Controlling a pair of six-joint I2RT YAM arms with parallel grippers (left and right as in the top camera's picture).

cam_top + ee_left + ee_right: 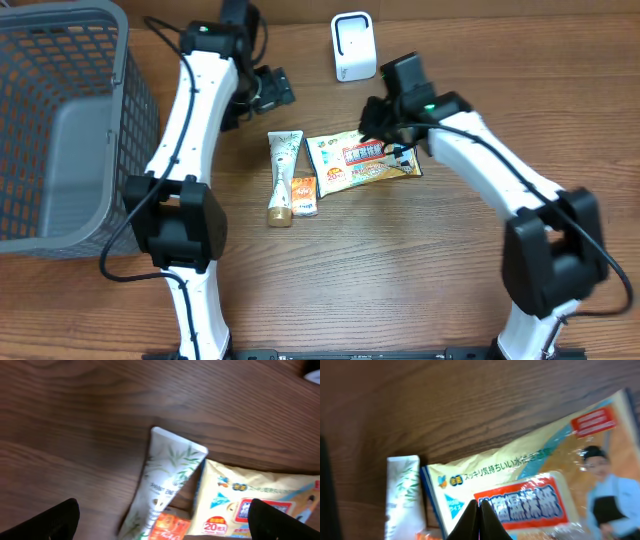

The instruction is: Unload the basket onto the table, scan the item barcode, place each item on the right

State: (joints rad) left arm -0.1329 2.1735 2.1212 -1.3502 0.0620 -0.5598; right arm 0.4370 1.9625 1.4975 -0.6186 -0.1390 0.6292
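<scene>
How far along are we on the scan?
Done: nothing visibly; tube and packet both lie on the table, away from the scanner. In hand: right gripper is shut with its tip over the packet, grip unclear; left gripper hangs open near the tube, empty. Left: lift an item and show its barcode to the scanner.

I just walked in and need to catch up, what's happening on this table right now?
Two robot arms are working over a wooden table. The left arm's fingers stand wide open above a bamboo-print tube, gripping nothing. The right arm's fingers are shut over the wipes packet beside it; whether they pinch it is unclear. The white scanner stands at the far edge, with no item at it.
</scene>
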